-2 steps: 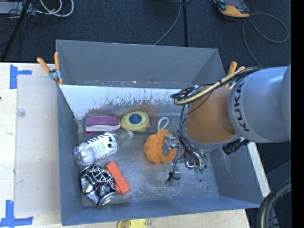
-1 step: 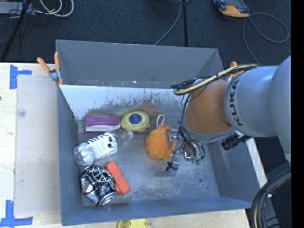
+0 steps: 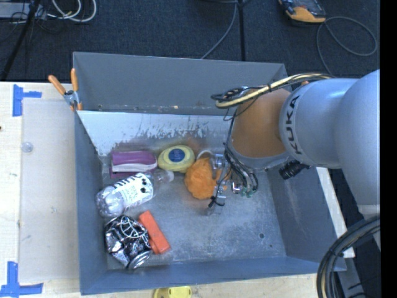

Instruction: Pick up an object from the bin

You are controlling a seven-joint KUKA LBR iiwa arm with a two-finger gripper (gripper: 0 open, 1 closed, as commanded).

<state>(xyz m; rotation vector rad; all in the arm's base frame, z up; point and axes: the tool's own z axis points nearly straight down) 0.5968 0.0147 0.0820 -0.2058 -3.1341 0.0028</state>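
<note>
The gripper point(image 3: 218, 190) hangs low over the floor of the bin point(image 3: 273, 222), right of centre. Whether it is spread or clenched is not plain to see, and nothing shows held in it. An orange ball point(image 3: 198, 180) lies just beside it on the left, perhaps touching, so a pick would likely need a short shift leftward. Farther left are a yellow disc point(image 3: 175, 158), a purple box point(image 3: 133, 161) and a bottle point(image 3: 124, 194). Nearer lie an orange block point(image 3: 154, 233) and a crushed black and silver can.
</note>
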